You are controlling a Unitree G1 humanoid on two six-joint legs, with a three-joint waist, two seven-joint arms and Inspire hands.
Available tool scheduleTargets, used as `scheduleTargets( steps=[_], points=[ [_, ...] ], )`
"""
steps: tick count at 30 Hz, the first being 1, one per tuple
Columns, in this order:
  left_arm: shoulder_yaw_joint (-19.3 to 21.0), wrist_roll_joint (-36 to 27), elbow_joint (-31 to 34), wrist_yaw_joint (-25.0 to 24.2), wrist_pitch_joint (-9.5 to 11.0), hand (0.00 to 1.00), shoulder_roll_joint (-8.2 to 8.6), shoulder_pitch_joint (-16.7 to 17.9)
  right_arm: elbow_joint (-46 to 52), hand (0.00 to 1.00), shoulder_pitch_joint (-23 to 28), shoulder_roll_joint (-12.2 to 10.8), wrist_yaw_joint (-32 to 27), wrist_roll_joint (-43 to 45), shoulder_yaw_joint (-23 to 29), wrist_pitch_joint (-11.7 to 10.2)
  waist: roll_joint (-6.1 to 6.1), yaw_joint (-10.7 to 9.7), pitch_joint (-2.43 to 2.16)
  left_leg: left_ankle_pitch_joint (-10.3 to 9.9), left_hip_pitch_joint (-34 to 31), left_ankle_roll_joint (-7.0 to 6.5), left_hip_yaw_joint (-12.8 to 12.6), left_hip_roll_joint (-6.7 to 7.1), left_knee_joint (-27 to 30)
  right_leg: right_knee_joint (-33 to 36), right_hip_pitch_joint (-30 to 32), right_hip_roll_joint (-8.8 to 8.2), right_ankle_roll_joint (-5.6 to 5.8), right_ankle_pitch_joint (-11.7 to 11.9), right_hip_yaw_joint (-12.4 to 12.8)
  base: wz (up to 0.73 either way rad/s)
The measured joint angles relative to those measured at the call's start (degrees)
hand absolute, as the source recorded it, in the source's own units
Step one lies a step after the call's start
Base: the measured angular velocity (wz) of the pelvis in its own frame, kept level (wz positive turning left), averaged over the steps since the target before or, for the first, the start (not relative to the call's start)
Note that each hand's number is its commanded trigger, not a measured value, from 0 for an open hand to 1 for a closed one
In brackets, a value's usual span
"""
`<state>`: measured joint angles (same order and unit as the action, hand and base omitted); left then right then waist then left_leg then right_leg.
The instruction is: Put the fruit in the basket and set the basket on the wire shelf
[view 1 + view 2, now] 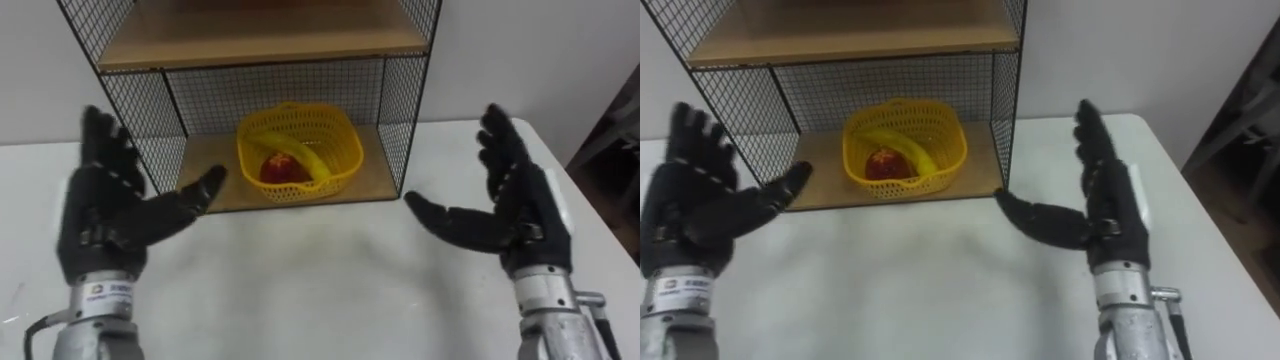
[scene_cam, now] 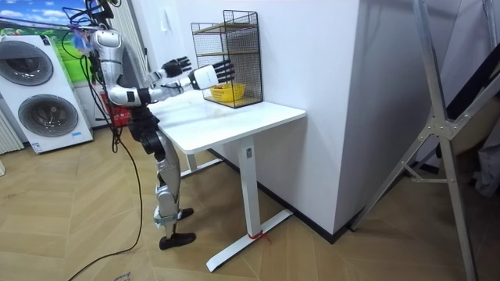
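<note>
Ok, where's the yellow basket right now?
The yellow basket sits on the bottom level of the wire shelf, centred in the left eye view, holding a banana and a red fruit.

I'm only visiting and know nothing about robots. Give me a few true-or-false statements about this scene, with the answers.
1. The yellow basket sits on the bottom board of the wire shelf. True.
2. The basket is empty. False: a banana and a red fruit, probably an apple, lie in it.
3. The left hand grips the basket. False: it is open, held above the white table, apart from the basket.
4. The right hand is open and holds nothing. True.
5. The robot sits on a chair. False: the room view shows it standing at the table.
</note>
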<state>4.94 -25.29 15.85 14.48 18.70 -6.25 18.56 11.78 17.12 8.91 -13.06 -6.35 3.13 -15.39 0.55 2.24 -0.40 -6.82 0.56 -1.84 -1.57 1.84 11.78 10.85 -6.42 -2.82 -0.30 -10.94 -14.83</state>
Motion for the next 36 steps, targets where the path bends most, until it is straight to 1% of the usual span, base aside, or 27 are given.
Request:
scheduleTargets(
  steps=[2, 3, 4, 6, 7, 8, 9, 10, 11, 12, 14, 15, 17, 19, 22, 23, 24, 25, 27, 28, 29, 30, 31, 32, 33, 35, 36],
  points=[
    [3.8, 0.0, 1.7, 4.7, 1.2, 0.0, 0.16, 0.0, 2.2, 0.0, 0.0, 0.0, -5.1, 0.5, 2.4, -1.3, 0.05, 0.5, -0.03, 0.0, -0.1, 0.02, 0.0, -0.04, -0.1, 0.0, 0.2, 0.0, 0.09, -0.2, 0.0, 0.0],
    [4.7, 0.1, 2.0, 5.8, 1.6, 0.0, 0.19, 0.0, 2.7, 0.0, 0.0, 0.1, -6.2, 0.7, 3.1, -1.6, 0.02, 0.8, -0.03, 0.0, -0.1, 0.04, 0.0, -0.04, -0.1, 0.0, 0.2, 0.04, 0.18, -0.2, -0.1, 0.0],
    [6.7, 0.1, 2.7, 7.9, 1.8, 0.0, 0.29, -0.3, 3.1, 0.0, -0.1, 0.3, -8.1, 1.4, 5.0, -2.3, -0.1, 1.1, 0.02, 0.0, 0.0, 0.04, 0.1, -0.04, -0.1, 0.0, 0.1, 0.07, 0.19, -0.2, -0.2, 0.0],
    [10.0, 0.1, 3.7, 11.7, 2.3, 0.0, 0.31, -0.4, 3.3, 0.0, -0.3, 1.0, -11.1, 1.8, 7.9, -2.6, -0.33, 1.7, 0.11, 0.0, 0.1, 0.05, 0.1, -0.02, -0.1, 0.0, 0.0, 0.1, 0.18, -0.2, 0.0, 0.0],
    [12.1, 0.2, 4.4, 14.4, 3.0, 0.0, 0.31, -0.2, 3.5, 0.0, -0.2, 1.4, -13.4, 1.9, 9.9, -2.6, -0.47, 2.0, 0.16, 0.0, 0.2, 0.05, 0.1, -0.02, 0.0, 0.0, 0.0, 0.11, 0.19, -0.2, -0.1, 0.0],
    [14.3, 0.2, 5.4, 17.2, 3.2, 0.0, 0.28, -0.1, 3.5, 0.0, -0.2, 2.1, -15.7, 2.1, 12.2, -2.6, -0.59, 2.0, 0.15, 0.0, 0.0, 0.05, 0.3, 0.03, 0.1, 0.0, 0.0, 0.07, 0.34, -0.3, -0.3, 0.04],
    [15.3, 0.2, 5.8, 18.5, 3.5, 0.0, 0.28, -0.1, 3.5, 0.0, -0.3, 2.4, -16.9, 2.3, 13.4, -2.6, -0.71, 2.0, 0.12, 0.0, 0.0, 0.04, 0.4, 0.07, 0.2, 0.0, 0.0, 0.01, 0.4, -0.4, -0.4, 0.07],
    [17.7, 0.3, 6.2, 21.0, 4.2, 0.0, 0.23, -0.2, 3.6, 0.0, -0.4, 2.9, -19.3, 2.5, 15.9, -2.8, -0.86, 2.2, 0.12, 0.0, 0.1, 0.04, 0.6, 0.16, 0.2, 0.0, -0.1, -0.06, 0.53, -0.5, -0.6, 0.06],
    [20.8, 0.3, 6.4, 23.6, 4.3, 0.0, -0.12, -0.4, 3.8, 0.0, -0.7, 3.5, -21.6, 2.5, 18.6, -2.8, -1.01, 2.3, 0.21, 0.0, 0.1, 0.03, 0.7, 0.21, 0.1, 0.1, -0.1, -0.1, 0.54, -0.6, -0.7, 0.05],
    [22.1, 0.4, 6.4, 24.9, 4.3, 0.0, -0.55, -0.4, 3.9, 0.0, -0.7, 4.1, -22.8, 2.5, 19.8, -2.8, -1.02, 2.2, 0.24, 0.0, 0.1, 0.03, 0.8, 0.23, 0.1, 0.1, -0.1, -0.11, 0.54, -0.6, -0.8, 0.05],
    [27.5, 0.4, 6.5, 30.3, 4.5, 0.0, -2.95, -0.4, 4.0, 0.0, -0.7, 7.1, -26.9, 2.4, 25.9, -2.8, -1.1, 2.1, 0.34, 0.0, 0.0, 0.03, 0.9, 0.28, 0.2, 0.1, -0.1, -0.11, 0.55, -0.6, -0.9, 0.04],
    [28.8, 0.4, 6.7, 31.7, 4.6, 0.0, -3.4, -0.4, 4.1, 0.0, -0.7, 7.8, -28.0, 2.3, 27.3, -2.8, -1.13, 2.0, 0.39, 0.0, -0.1, 0.03, 1.0, 0.29, 0.4, 0.1, -0.1, -0.12, 0.56, -0.6, -1.0, 0.0],
    [33.6, 0.4, 6.8, 36.6, 5.2, 0.0, -5.26, -0.4, 4.3, 0.0, -0.7, 9.7, -32.3, 2.1, 31.3, -3.6, -1.01, 2.2, 0.57, -0.1, -0.2, 0.06, 0.9, 0.25, 1.0, 1.0, 0.2, -0.3, 0.52, -1.1, -0.9, 0.0],
    [36.1, 0.7, 6.8, 39.6, 5.3, 0.0, -6.18, -0.4, 4.2, 0.0, -0.7, 9.7, -34.8, 2.1, 33.4, -3.7, -0.97, 2.0, 0.52, -0.3, -0.3, 0.09, 0.8, 0.29, 1.0, 2.1, 0.6, -0.81, 0.48, -1.7, -0.9, 0.0],
    [40.1, 0.6, 6.7, 42.7, 5.0, 0.0, -6.22, 0.3, 2.7, 0.0, 0.4, 9.7, -37.1, 0.7, 36.8, -3.4, -0.89, 1.9, 0.4, -0.5, -0.4, 0.34, 1.6, 0.41, 1.0, 2.0, 0.6, -0.87, 0.48, -1.8, -1.2, 0.05],
    [42.0, 0.2, 6.3, 43.6, 4.8, 0.0, -6.22, 0.8, 1.8, 0.0, 0.9, 9.7, -37.9, -0.7, 37.9, -3.2, -0.96, 1.2, 0.37, -0.5, -0.6, 0.33, 1.8, 0.57, 1.0, 2.0, 0.6, -0.98, 0.5, -1.8, -1.7, 0.17],
    [42.7, -0.2, 5.8, 43.8, 4.7, 0.0, -6.23, 1.3, 0.9, 0.0, 1.1, 9.7, -38.3, -1.2, 38.4, -3.2, -0.95, 1.0, 0.32, -0.5, -0.9, 0.3, 1.9, 0.59, 1.1, 2.1, 0.7, -1.1, 0.51, -1.9, -2.0, 0.16],
    [43.7, -1.2, 3.9, 44.0, 4.4, 0.0, -6.4, 2.1, -1.0, 0.0, 1.6, 9.7, -39.4, -2.5, 39.3, -2.8, -1.21, 1.1, 0.11, -0.5, -1.3, 0.18, 1.8, 0.61, 1.3, 2.5, 1.1, -1.36, 0.47, -2.1, -2.5, 0.07],
    [44.6, -4.6, -0.7, 44.6, 3.4, 0.0, -7.57, 3.7, -4.5, 0.0, 2.1, 9.9, -40.6, -7.8, 39.9, -1.4, -1.14, 1.0, 0.14, -0.5, -1.6, 0.13, 1.6, 0.66, 1.3, 3.2, 1.8, -1.48, 0.48, -2.4, -2.1, 0.0],
    [44.3, -8.1, -4.5, 45.0, 2.4, 0.0, -8.44, 4.3, -7.3, 0.0, 2.1, 10.0, -41.2, -11.9, 40.5, 0.1, -1.13, 0.9, 0.16, -0.5, -1.7, 0.11, 1.9, 0.74, 1.3, 3.2, 1.9, -1.41, 0.44, -2.4, -1.8, 0.0],
    [44.0, -12.9, -8.2, 45.1, 1.6, 0.0, -8.55, 5.3, -10.4, 0.0, 2.1, 10.0, -41.9, -16.0, 40.5, 1.3, -0.91, 1.2, 0.26, -0.5, -2.0, 0.13, 1.9, 0.77, 1.3, 3.6, 2.5, -1.41, 0.37, -2.4, -1.3, -0.05],
    [43.8, -15.3, -10.4, 45.1, 1.2, 0.0, -8.54, 5.6, -12.1, 0.0, 2.3, 9.9, -42.2, -17.8, 40.5, 1.8, -0.89, 1.2, 0.28, -0.6, -2.1, 0.12, 1.9, 0.77, 1.3, 3.7, 2.7, -1.38, 0.34, -2.4, -1.1, -0.07],
    [42.6, -19.7, -15.0, 45.1, 0.4, 0.0, -8.55, 6.1, -15.7, 0.0, 2.3, 9.9, -42.4, -21.6, 40.5, 3.0, -0.77, 1.0, 0.33, -0.6, -2.2, 0.11, 2.0, 0.81, 1.4, 3.6, 2.8, -1.27, 0.07, -2.2, -1.2, 0.04],
    [41.0, -24.8, -19.8, 44.7, -0.1, 0.0, -8.57, 6.1, -20.1, 0.0, 2.6, 9.9, -42.4, -25.9, 40.5, 3.4, -0.66, 0.7, 0.3, -0.6, -2.8, 0.1, 2.1, 0.89, 1.7, 3.6, 2.7, -1.3, 0.05, -2.2, -1.7, 0.12],
    [40.1, -26.8, -22.7, 44.3, -0.3, 0.0, -8.55, 6.1, -22.5, 0.0, 2.8, 9.9, -42.4, -28.0, 40.5, 3.7, -0.66, 0.4, 0.29, -0.7, -3.0, 0.11, 2.2, 0.9, 1.8, 3.6, 2.7, -1.38, 0.08, -2.2, -1.9, 0.15],
    [36.6, -33.4, -33.7, 41.9, -2.1, 0.0, -8.04, 6.2, -31.9, 0.0, 3.2, 9.5, -41.8, -35.7, 40.5, 5.4, -0.7, -0.1, 0.24, -0.8, -3.0, 0.16, 2.1, 0.84, 1.7, 3.9, 3.2, -1.7, 0.02, -2.4, -2.1, 0.04],
    [36.2, -35.5, -36.2, 41.1, -2.5, 0.0, -7.91, 6.2, -34.0, 0.0, 3.4, 9.3, -41.4, -37.9, 40.5, 5.5, -0.72, -0.2, 0.23, -0.8, -3.0, 0.15, 2.0, 0.81, 1.7, 4.0, 3.2, -1.76, 0.04, -2.5, -2.0, -0.04]
  ],
)
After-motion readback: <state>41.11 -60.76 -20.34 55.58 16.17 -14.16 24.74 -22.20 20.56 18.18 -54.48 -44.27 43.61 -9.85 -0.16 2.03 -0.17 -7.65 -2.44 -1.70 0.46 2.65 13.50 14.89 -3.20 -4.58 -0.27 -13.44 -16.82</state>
